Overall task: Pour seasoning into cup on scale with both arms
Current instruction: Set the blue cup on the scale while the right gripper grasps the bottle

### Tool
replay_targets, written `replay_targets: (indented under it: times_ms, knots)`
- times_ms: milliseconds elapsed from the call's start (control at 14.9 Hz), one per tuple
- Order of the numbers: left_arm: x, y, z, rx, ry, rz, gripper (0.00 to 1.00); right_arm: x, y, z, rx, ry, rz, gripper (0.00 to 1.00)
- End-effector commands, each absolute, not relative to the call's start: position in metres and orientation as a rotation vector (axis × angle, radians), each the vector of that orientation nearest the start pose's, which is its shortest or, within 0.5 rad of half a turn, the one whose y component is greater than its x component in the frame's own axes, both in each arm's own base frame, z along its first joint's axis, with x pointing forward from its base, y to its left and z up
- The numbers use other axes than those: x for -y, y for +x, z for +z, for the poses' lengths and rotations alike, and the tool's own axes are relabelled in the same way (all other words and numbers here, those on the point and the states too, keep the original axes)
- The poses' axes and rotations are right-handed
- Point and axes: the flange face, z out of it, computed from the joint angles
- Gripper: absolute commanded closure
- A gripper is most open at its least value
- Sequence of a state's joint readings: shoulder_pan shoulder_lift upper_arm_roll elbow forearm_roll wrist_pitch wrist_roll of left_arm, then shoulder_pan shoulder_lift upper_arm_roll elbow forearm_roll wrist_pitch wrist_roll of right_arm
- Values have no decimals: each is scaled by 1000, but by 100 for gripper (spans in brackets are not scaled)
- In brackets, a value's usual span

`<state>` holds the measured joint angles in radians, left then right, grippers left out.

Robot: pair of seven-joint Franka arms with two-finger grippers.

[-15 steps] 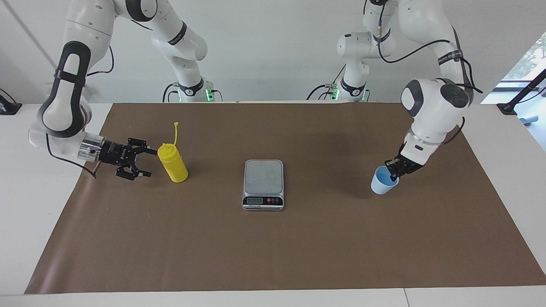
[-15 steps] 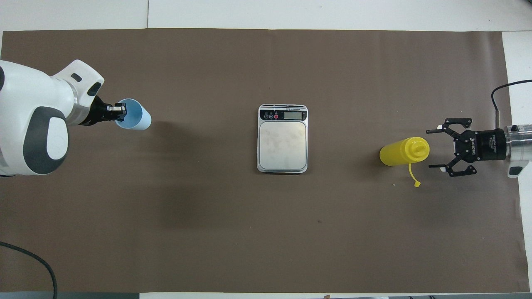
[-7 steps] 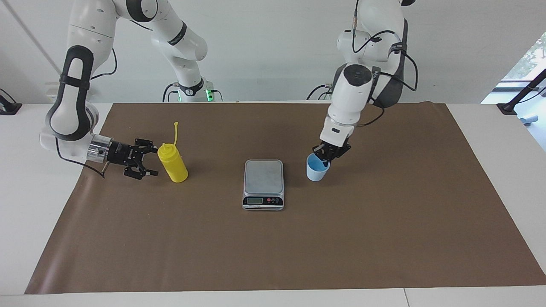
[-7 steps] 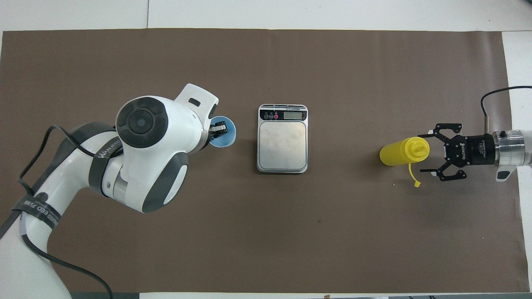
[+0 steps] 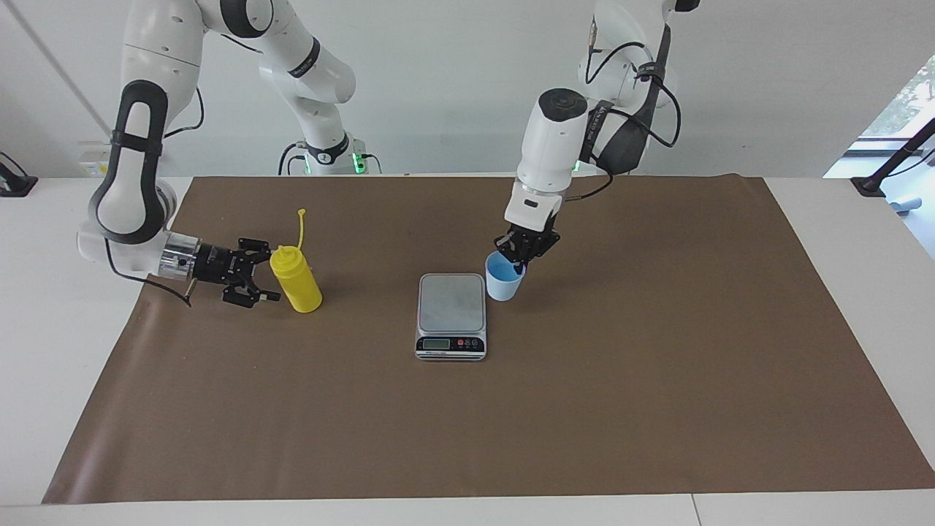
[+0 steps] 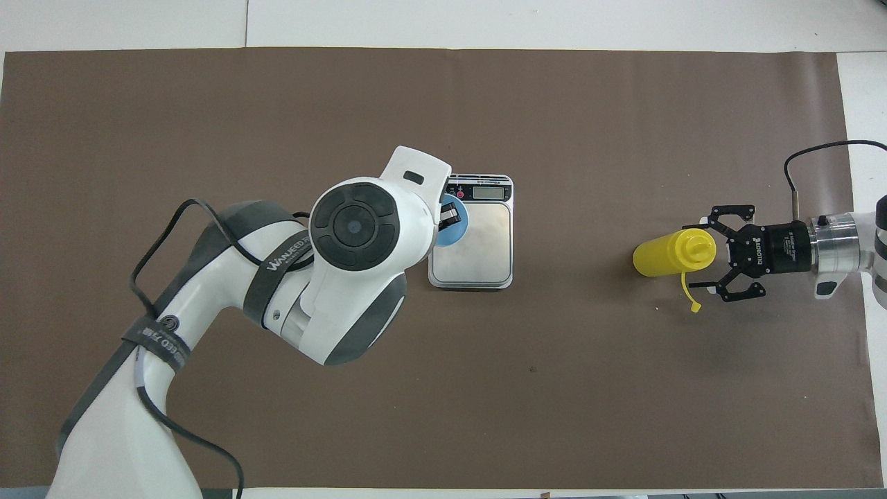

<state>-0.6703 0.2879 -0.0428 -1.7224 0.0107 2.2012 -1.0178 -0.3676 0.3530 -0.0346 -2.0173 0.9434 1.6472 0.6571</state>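
Observation:
The yellow seasoning bottle [image 5: 297, 283] [image 6: 666, 254] stands upright on the mat toward the right arm's end, its cap strap sticking up. My right gripper [image 5: 270, 274] [image 6: 693, 255] is level with it and open, a fingertip on either side of the nozzle end without gripping. The pale blue cup [image 5: 503, 282] [image 6: 458, 220] hangs low by the scale's edge that faces the left arm's end. My left gripper [image 5: 520, 256] [image 6: 450, 218] is shut on its rim, one finger inside. The scale [image 5: 451, 303] [image 6: 478, 242] sits mid-mat with a bare platform. The left arm hides part of the cup from overhead.
A brown mat [image 5: 584, 409] covers most of the white table. The green-lit bases [image 5: 332, 157] [image 5: 603, 157] of my two white arms stand at the robots' end of the table.
My left arm has carried the cup from the left arm's end of the mat over to the scale's edge. My right gripper has slid closer until its open fingers flank the bottle's top.

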Motion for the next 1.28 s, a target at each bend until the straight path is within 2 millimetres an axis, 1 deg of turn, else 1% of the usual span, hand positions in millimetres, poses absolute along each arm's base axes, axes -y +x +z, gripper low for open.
replay_targets:
  times_ms: [0, 135, 269, 404, 471, 538, 606, 740, 807, 875, 942, 1009, 1144, 1211]
  knots:
    - [457, 510, 408, 510, -3202, -176, 100, 126, 524, 275, -1491, -1604, 915, 0]
    - [457, 510, 399, 472, -3182, -209, 100, 122, 525, 275, -1489, -1610, 917, 0]
    - [456, 509, 394, 464, -3176, -207, 100, 116, 526, 274, -1485, -1620, 922, 0]
    - [456, 509, 393, 461, -3174, -203, 100, 115, 525, 271, -1492, -1619, 922, 0]
    - [457, 510, 394, 462, -3185, -215, 62, 114, 525, 271, -1494, -1623, 916, 0]
    - [458, 509, 392, 441, -3197, -231, 1, 114, 525, 272, -1494, -1623, 915, 0]
    - [458, 507, 387, 438, -3204, -235, 0, 114, 525, 272, -1495, -1625, 914, 0]
    - [459, 506, 398, 436, -3220, -260, 0, 114, 525, 272, -1495, -1623, 913, 0]
    - [458, 504, 411, 442, -3228, -273, 0, 114, 525, 272, -1495, -1625, 914, 0]
    - [454, 502, 429, 447, -3239, -295, 0, 114, 525, 271, -1496, -1622, 913, 0]
    - [450, 499, 441, 451, -3237, -297, 0, 114, 525, 271, -1498, -1620, 914, 0]
    - [445, 496, 451, 454, -3225, -285, 0, 110, 527, 272, -1495, -1613, 914, 0]
    - [426, 489, 461, 417, -3197, -250, 0, 105, 529, 272, -1489, -1614, 915, 0]
    - [409, 491, 459, 381, -3188, -240, 0, 105, 529, 272, -1489, -1614, 915, 0]
